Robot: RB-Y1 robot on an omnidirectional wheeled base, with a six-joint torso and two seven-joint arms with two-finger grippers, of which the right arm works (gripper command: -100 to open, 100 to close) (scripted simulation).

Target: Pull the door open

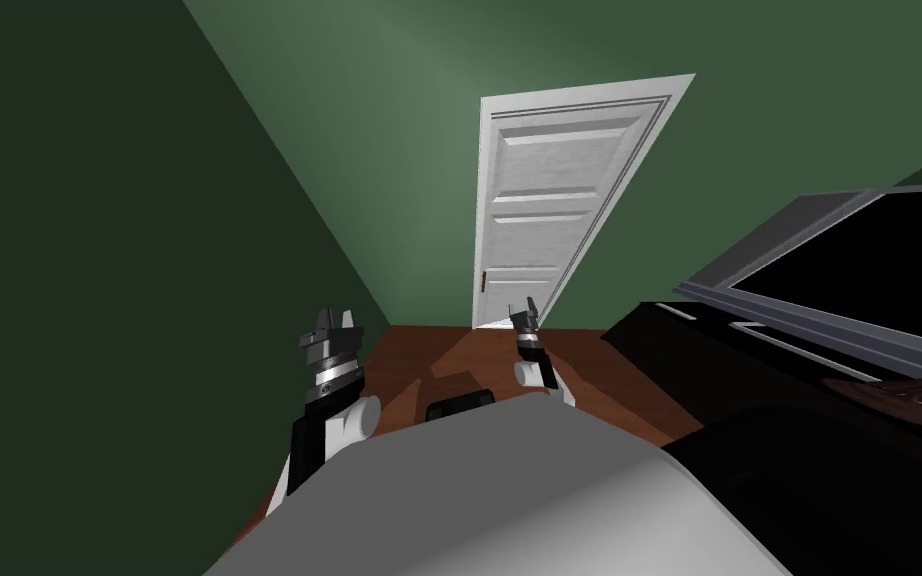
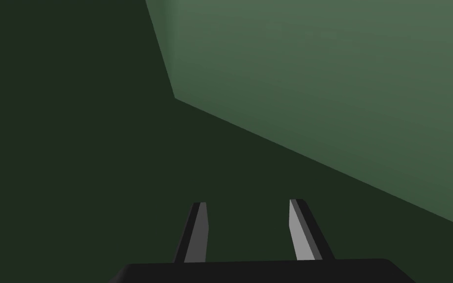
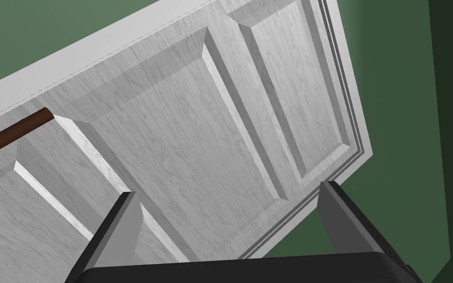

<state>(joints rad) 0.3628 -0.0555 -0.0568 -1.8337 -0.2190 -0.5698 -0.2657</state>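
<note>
A white panelled door (image 1: 547,205) stands shut in the green far wall, with a small dark brown bar handle (image 1: 485,282) on its left edge. In the right wrist view the door (image 3: 181,127) spreads ahead of my fingers, and the brown handle (image 3: 12,133) lies off beyond one finger. My right gripper (image 1: 522,311) is raised toward the door's lower part, short of it, open and empty (image 3: 228,216). My left gripper (image 1: 337,322) hangs near the left green wall, open and empty (image 2: 247,228).
A green wall (image 1: 99,250) runs close along my left. A black piece of furniture (image 1: 799,400) with a grey-framed black panel (image 1: 849,280) stands at my right. Brown floor (image 1: 419,360) leads to the door.
</note>
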